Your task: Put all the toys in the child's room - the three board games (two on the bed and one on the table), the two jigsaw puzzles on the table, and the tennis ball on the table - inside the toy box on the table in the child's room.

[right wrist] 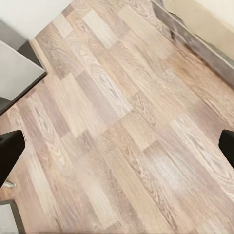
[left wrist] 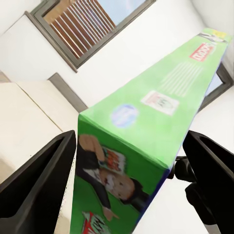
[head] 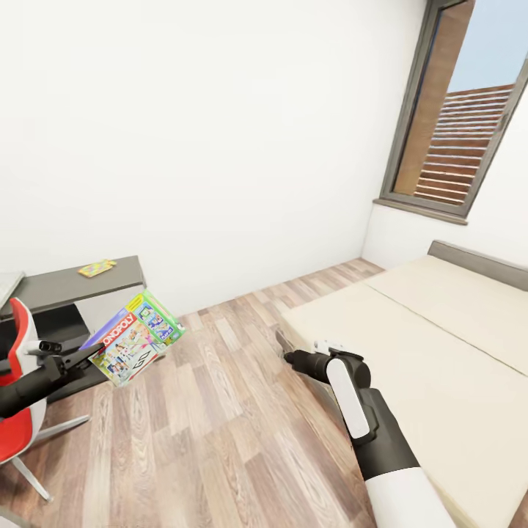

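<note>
My left gripper (head: 89, 355) is shut on the purple-blue Monopoly board game (head: 133, 336), holding it tilted in the air above the wood floor, just in front of the table's dark grey shelf section (head: 66, 284). In the left wrist view the carton's green side (left wrist: 146, 122) sits clamped between the black fingers (left wrist: 39, 187). One jigsaw puzzle (head: 97, 268) lies flat on that shelf top. My right gripper (head: 283, 345) hangs open and empty over the floor (right wrist: 122, 126), beside the bed (head: 440, 352), whose cream top is bare. The toy box and tennis ball are out of view.
A red-and-white swivel chair (head: 18, 411) stands at the far left, close under my left arm. A window (head: 462, 117) is in the right wall above the bed. Wood-plank floor (head: 220, 411) stretches between the bed and the shelf.
</note>
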You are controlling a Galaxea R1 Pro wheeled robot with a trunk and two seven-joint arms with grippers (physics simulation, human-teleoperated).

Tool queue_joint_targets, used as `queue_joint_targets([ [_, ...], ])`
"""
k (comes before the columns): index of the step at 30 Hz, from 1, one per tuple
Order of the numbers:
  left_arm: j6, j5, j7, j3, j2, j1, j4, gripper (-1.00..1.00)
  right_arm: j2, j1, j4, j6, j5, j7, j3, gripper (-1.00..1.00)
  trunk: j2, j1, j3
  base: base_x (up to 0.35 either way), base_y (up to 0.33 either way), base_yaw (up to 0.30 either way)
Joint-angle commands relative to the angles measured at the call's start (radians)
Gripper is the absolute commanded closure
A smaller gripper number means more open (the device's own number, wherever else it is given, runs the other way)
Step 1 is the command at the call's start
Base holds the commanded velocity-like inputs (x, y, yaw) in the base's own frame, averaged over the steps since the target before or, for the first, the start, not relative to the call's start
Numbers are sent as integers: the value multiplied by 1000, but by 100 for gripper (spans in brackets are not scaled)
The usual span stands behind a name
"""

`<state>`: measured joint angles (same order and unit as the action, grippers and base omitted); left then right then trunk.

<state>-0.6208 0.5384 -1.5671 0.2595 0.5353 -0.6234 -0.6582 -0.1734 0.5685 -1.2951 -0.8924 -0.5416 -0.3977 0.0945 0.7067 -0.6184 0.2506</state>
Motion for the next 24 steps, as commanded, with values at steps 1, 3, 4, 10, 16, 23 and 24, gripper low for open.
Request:
queue_joint_targets([
  [1,-10,0,-4,0,0,-1,0,100,0,1,-1,-2,-11,-10,1,-100,1,0,1,50,0,265],
  [3,-10,0,-4,0,0,-1,0,100,0,1,-1,-2,-11,-10,1,-100,1,0,-1,92,0,265],
  [4,-10,0,-4,0,0,-1,0,100,0,1,-1,-2,-11,-10,1,-100,1,0,-1,169,0,265],
  [10,-10,0,-4,0,0,-1,0,100,0,1,-1,-2,-11,-10,1,-100,1,0,-5,264,0,265],
  [16,-10,0,-4,0,0,-1,0,100,0,1,-1,-2,-11,-10,1,-100,1,0,-9,320,0,232],
  [23,-10,0,-4,0,0,-1,0,100,0,1,-1,-1,-11,-9,1,-100,1,0,-9,315,0,32],
  [24,-10,0,-4,0,0,-1,0,100,0,1,-1,-1,-11,-9,1,-100,1,0,-9,282,0,3],
])
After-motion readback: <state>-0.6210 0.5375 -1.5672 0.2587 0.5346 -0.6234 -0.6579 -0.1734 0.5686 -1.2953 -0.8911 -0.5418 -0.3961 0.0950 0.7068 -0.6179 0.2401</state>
